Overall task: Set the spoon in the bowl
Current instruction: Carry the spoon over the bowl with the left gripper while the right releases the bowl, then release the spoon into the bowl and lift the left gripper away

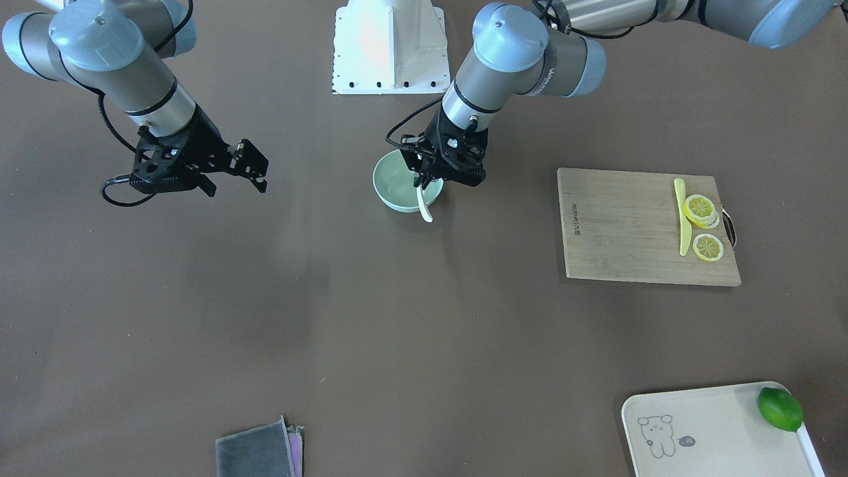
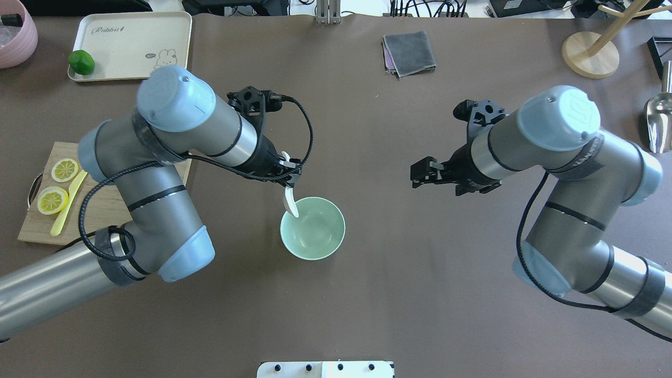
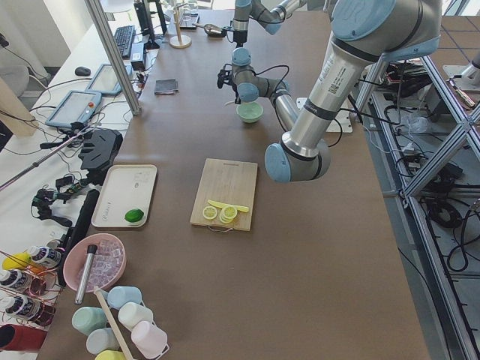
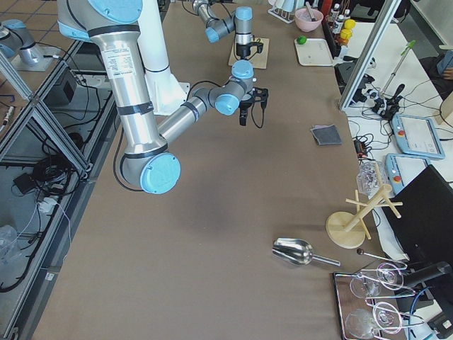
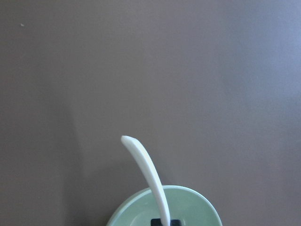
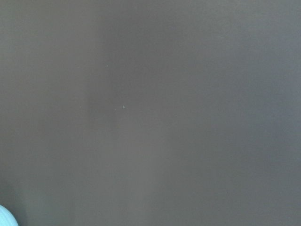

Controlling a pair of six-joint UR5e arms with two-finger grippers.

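The pale mint-green bowl [image 2: 313, 231] stands mid-table; it also shows in the front view [image 1: 394, 185]. My left gripper [image 2: 290, 177] is shut on the white spoon [image 2: 290, 203] and holds it tilted over the bowl's far-left rim. In the front view the spoon [image 1: 424, 207] hangs below the left gripper [image 1: 434, 175] across the rim. In the left wrist view the spoon's slim end [image 5: 146, 172] reaches out above the bowl [image 5: 197, 207]. My right gripper [image 2: 422, 176] is open and empty, well to the right of the bowl and above the table.
A wooden cutting board [image 1: 629, 225] with lemon slices [image 1: 701, 211] and a yellow knife [image 1: 682, 218] lies on my left. A cream tray [image 1: 702, 430] with a lime [image 1: 780, 409] is beyond it. A grey cloth [image 1: 258, 452] lies at the far edge.
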